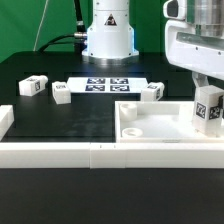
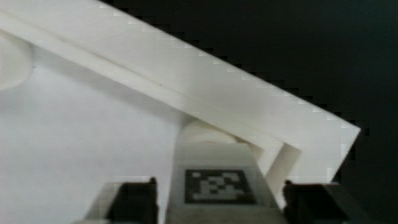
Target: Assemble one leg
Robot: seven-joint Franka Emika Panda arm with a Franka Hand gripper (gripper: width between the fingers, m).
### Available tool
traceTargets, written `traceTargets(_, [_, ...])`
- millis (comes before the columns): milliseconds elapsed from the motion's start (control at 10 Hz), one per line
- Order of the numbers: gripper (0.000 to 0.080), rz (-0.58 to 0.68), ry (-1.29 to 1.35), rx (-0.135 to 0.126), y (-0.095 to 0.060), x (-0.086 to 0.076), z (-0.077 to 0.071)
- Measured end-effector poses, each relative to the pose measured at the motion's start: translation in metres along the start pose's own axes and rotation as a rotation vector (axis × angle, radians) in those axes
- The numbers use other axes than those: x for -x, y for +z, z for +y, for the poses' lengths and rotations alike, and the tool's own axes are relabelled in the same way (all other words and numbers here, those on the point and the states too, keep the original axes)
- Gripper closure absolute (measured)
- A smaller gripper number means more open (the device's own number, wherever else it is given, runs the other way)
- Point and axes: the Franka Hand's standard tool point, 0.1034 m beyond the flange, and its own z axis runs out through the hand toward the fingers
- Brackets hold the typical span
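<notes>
One small white stubby plastic leg [image 1: 209,110] with a square tag sits clamped in the gripper [image 2: 217,203], right above a corner of the big flat white panel [image 1: 150,128].

The black surface [image 1: 70,118] carries the marker board [image 1: 106,84], 2 legs [image 1: 33,86] [image 1: 61,91] on the exterior view's left of it, a 3rd leg [image 1: 153,92] at its right end, a white panel [image 1: 165,122] and a white rail [image 1: 50,152] along the front.
</notes>
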Motion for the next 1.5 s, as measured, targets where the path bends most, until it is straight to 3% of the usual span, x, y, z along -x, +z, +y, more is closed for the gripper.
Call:
traceTargets(100, [0.0266, 0.0, -0.033, -0.001, 0.0, 0.0, 0.0])
traceTargets(200, [0.0266, 0.001, -0.143, 0.002, 0.0, -0.001, 0.0])
traceTargets(300, [0.0186, 0.002, -0.311, 0.002, 0.0, -0.002, 0.0])
traceTargets(400, [0.0161, 0.002, -0.445, 0.002, 0.0, -0.003, 0.0])
traceTargets(600, [0.0151, 0.009, -0.698, 0.007, -0.001, -0.006, -0.001])
traceTargets(1100, [0.015, 0.048, -1.24, 0.049, -0.005, -0.011, -0.004])
traceTargets(1400, [0.0177, 0.042, -1.344, 0.056, -0.003, -0.017, -0.001])
traceTargets(1500, [0.0356, 0.042, -1.343, 0.056, -0.003, -0.017, -0.001])
